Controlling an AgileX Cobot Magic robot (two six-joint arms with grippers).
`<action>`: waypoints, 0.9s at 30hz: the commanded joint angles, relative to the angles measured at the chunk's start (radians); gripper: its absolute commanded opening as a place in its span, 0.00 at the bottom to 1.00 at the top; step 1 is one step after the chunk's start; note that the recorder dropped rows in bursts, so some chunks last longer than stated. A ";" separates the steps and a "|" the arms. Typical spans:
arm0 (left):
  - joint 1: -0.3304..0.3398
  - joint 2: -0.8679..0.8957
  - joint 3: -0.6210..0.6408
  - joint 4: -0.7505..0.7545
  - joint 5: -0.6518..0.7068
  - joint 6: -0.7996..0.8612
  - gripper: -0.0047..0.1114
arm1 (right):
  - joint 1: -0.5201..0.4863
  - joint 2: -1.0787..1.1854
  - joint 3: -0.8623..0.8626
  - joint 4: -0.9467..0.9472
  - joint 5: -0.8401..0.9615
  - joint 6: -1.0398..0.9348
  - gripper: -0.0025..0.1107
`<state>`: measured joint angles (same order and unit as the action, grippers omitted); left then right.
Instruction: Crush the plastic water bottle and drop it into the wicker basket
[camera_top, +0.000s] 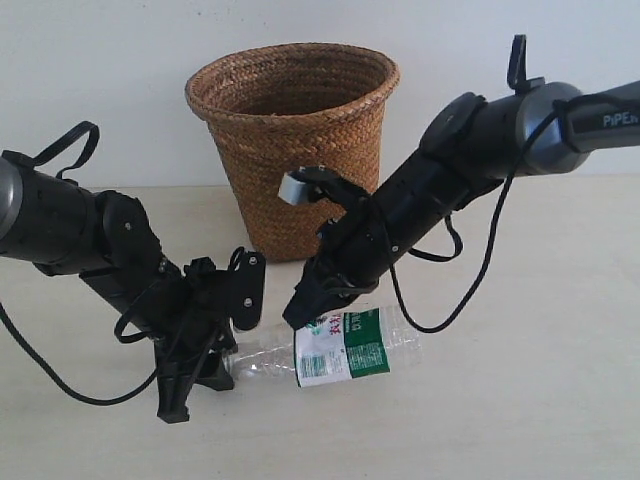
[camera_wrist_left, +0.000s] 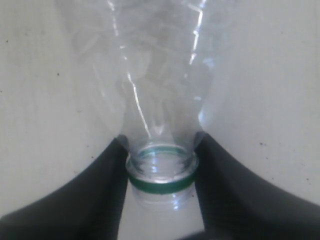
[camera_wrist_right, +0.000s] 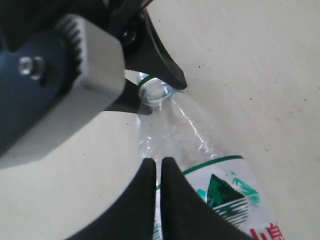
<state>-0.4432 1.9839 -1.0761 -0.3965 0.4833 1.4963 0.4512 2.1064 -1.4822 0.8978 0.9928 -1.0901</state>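
My left gripper (camera_wrist_left: 161, 172) pinches the neck of the small clear plastic bottle with a green-and-white label (camera_top: 345, 347). The bottle lies mid-table, in front of the brown woven wicker basket (camera_top: 300, 170) at the far edge. My right gripper (camera_wrist_right: 159, 170), jaws pressed together, sits at the bottle's shoulder. I'd push down steadily and hold the neck firm.

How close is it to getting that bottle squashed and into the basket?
Early. Done: the left gripper is clamped on the neck of the plastic water bottle. In hand: the right gripper, fingers nearly together, sits at its body, which looks slightly crumpled. Left: finishing the crush and the drop; the bottle lies on the table, outside the wicker basket.
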 joint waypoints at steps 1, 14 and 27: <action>0.002 0.016 0.015 0.023 0.044 0.000 0.08 | 0.007 0.047 0.004 0.006 -0.045 -0.006 0.02; 0.002 0.016 0.015 0.020 0.044 0.000 0.08 | 0.007 0.142 0.004 -0.013 -0.101 0.037 0.02; 0.002 0.016 0.015 0.020 0.044 0.000 0.08 | 0.007 0.208 0.004 -0.278 -0.098 0.275 0.02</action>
<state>-0.4432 1.9839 -1.0761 -0.3945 0.4889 1.4963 0.4577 2.2549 -1.5050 0.8586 0.9333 -0.8629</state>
